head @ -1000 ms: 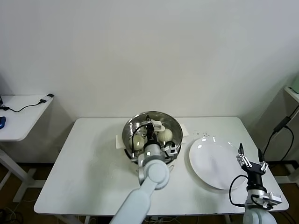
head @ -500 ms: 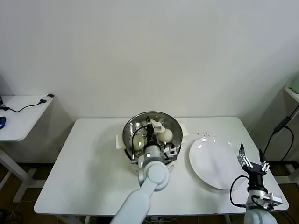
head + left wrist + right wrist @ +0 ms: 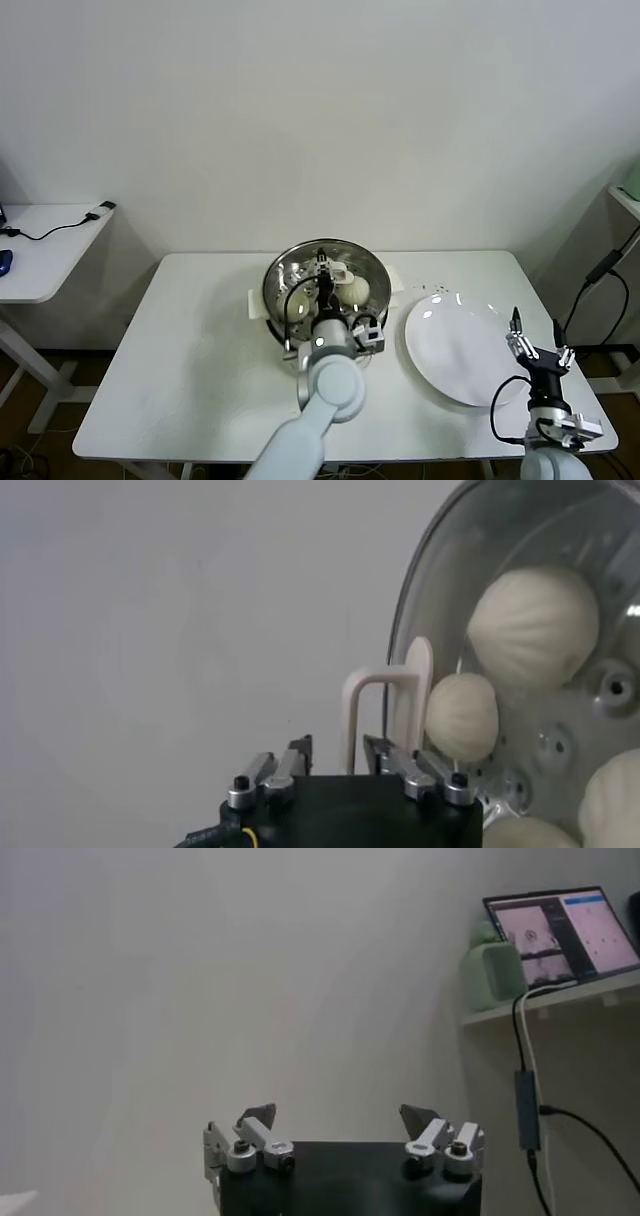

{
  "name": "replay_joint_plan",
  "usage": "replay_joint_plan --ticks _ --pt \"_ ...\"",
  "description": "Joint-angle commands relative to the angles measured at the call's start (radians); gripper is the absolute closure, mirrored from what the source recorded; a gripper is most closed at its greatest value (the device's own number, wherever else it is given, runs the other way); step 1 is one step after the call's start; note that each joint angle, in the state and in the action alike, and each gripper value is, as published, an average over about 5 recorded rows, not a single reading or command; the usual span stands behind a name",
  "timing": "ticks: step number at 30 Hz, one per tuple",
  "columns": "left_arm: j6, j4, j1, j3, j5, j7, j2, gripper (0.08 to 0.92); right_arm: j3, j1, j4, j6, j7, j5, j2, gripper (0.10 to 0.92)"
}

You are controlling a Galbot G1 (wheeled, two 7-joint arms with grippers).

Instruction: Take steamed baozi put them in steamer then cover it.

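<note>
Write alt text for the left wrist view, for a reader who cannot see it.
The left tool is opening around the white handle of the clear glass cover over the steel steamer. Through the glass, several cream-white baozi sit on the perforated tray, against a plain pale wall.

You find no readable text, label, brand, number or sign anywhere in these views. In the right wrist view, the open laptop screen (image 3: 563, 930) on the white wall shelf (image 3: 555, 1005) shows windows with content, but their writing is too small to make out. The round shiny steel steamer pot (image 3: 276, 277), the flat round white plate (image 3: 455, 350) and the white counter (image 3: 190, 350) carry no markings you can read, and neither do the black gripper bodies in the wrist views.
</note>
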Motion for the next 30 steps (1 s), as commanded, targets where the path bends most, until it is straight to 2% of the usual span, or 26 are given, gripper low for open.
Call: replay_joint_plan --ticks 1,10,14,19,21,25,30 --pt "0.012 -0.176 0.094 0.017 -0.008 0.01 -0.049 0.528 0.0 0.002 -0.003 0.0 0.001 -0.001 0.0 0.203" --pt "0.007 -0.373 0.188 -0.03 -0.052 0.016 0.018 0.268 -0.028 -0.006 -0.001 -0.013 -0.003 -0.017 0.0 0.203" --pt "-0.048 -0.501 0.257 -0.136 -0.212 -0.05 0.058 0.189 -0.059 -0.033 0.021 -0.034 -0.005 -0.073 0.005 0.203" --pt "-0.184 -0.55 0.333 -0.376 -0.553 -0.236 0.094 0.178 -0.128 -0.089 0.067 -0.024 -0.044 -0.112 0.005 0.203" --pt "-0.271 -0.547 0.363 -0.491 -0.746 -0.263 0.093 0.177 -0.152 -0.106 0.072 -0.005 -0.06 -0.134 0.002 0.203" --pt "-0.437 -0.532 0.431 -0.686 -1.152 -0.283 0.081 0.177 -0.191 -0.136 0.078 -0.011 -0.057 -0.183 -0.008 0.203" --pt "-0.66 -0.465 0.549 -0.864 -1.474 -0.203 0.096 0.177 -0.201 -0.158 0.085 -0.053 -0.054 -0.213 0.005 0.203"
